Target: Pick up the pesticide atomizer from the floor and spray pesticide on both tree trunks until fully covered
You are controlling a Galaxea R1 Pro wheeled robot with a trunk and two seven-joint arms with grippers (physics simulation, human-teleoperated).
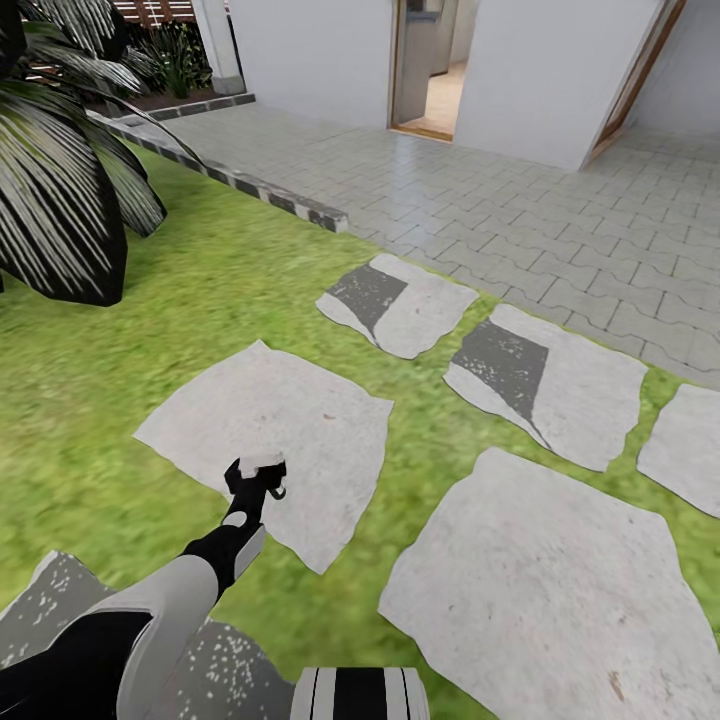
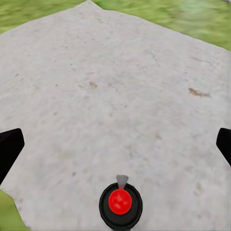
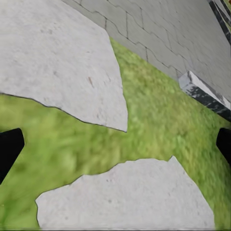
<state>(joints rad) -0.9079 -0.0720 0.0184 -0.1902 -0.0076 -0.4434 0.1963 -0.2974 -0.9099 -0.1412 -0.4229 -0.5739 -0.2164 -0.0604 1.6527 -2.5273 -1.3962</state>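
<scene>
The pesticide atomizer [image 2: 121, 206] is a small black sprayer with a red dot on top, standing upright on a pale flagstone [image 2: 115, 86]. It sits between the wide-apart black fingers [image 2: 9, 150] of my left gripper [image 2: 115, 147], close to the palm, and the fingers do not touch it. In the head view my left gripper [image 1: 256, 478] hangs low over the near edge of that flagstone [image 1: 290, 420] in the garden lawn [image 1: 180, 310]. My right gripper [image 3: 115, 144] is open over grass and flagstone, holding nothing. Both trees are out of view.
Several flagstones [image 1: 545, 385] lie in the grass to the right. A dark palm plant [image 1: 60, 200] stands at the left. Beyond a striped kerb [image 1: 250, 188] lies a grey paved patio [image 1: 520, 200] leading to the house doorway [image 1: 430, 80].
</scene>
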